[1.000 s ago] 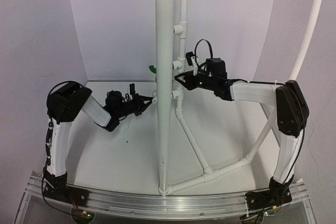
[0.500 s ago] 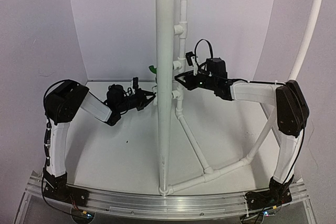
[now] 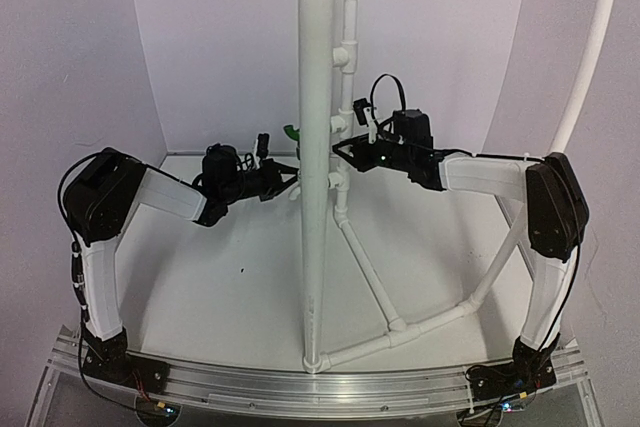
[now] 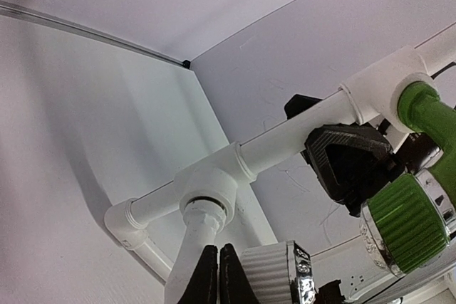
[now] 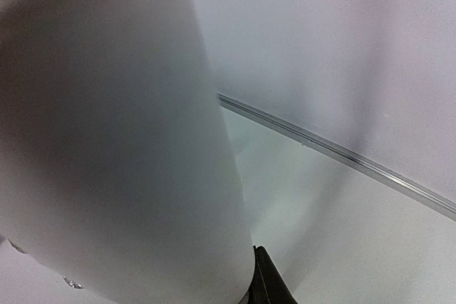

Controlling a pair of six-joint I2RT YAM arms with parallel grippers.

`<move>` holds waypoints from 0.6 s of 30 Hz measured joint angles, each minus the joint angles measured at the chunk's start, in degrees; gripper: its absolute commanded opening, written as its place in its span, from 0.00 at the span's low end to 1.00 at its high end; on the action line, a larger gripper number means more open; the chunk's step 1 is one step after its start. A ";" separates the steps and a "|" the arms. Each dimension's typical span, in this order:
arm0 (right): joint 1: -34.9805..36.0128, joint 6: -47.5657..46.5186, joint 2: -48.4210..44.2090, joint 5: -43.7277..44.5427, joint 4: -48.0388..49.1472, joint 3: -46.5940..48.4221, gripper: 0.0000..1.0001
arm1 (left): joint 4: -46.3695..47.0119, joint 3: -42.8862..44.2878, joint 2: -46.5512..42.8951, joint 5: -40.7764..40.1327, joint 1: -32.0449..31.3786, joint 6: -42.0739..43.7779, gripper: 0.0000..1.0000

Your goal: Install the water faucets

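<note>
Your left gripper sits at the bottom centre of the left wrist view, its fingers pressed flat together with nothing between them; it lies just beside the ribbed knob of the white faucet, probably so that the clenched tips can nudge the knob rather than grasp it. The white faucet's stem already runs up into the lower tee, with a dark ring showing at the joint, so judge it as started but perhaps not fully seated. The green faucet is at the right edge of that view, its neck in the next tee along the thin pipe, and looks installed. Your right gripper, at the centre of the top view and partly behind the thick pipe, has a dark jaw on either side of the thin pipe between the two tees; it appears clamped there to steady the pipe against twisting. Nothing rests on the worktop near either arm; watch that the knob does not slip off your shut fingertips.
</note>
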 measured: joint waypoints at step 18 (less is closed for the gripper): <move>-0.15 -0.23 0.00 -0.50 -0.17 0.02 0.00 | -3.84 -4.33 -4.02 -7.63 -1.30 1.38 0.43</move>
